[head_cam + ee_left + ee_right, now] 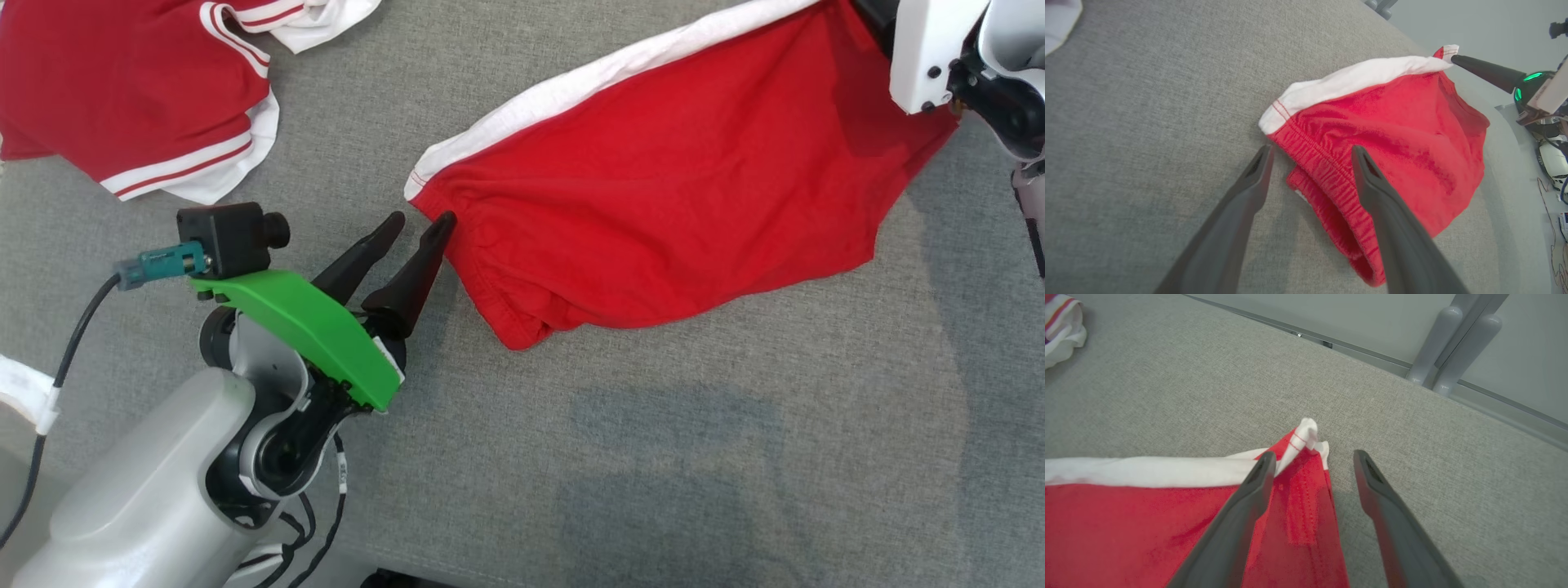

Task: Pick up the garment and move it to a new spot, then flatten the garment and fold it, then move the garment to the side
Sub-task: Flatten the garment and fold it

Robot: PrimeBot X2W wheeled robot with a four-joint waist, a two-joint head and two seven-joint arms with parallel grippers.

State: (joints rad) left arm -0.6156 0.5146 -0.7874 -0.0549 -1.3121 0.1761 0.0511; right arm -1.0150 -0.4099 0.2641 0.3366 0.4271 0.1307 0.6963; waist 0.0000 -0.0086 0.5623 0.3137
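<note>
We hold nothing: left jaws wide at nine o'clock of the red garment [669,188], right jaws wide at two o'clock.

The shorts [669,188] are soft, matt red cloth of a fine knit, with a smooth white cloth band [1363,75] along one edge and a puckered elastic waistband [1327,175]; the other garment [106,90] is like red cloth with white striped trim. The counter [653,457] is covered in coarse grey woven fabric, matt and slightly rough. The left claw [421,222] and right claw [1314,455] look like matt dark plastic or rubber, the cover [302,327] is glossy green plastic, and the arm shell [139,498] is smooth pale plastic with a faint sheen.
</note>
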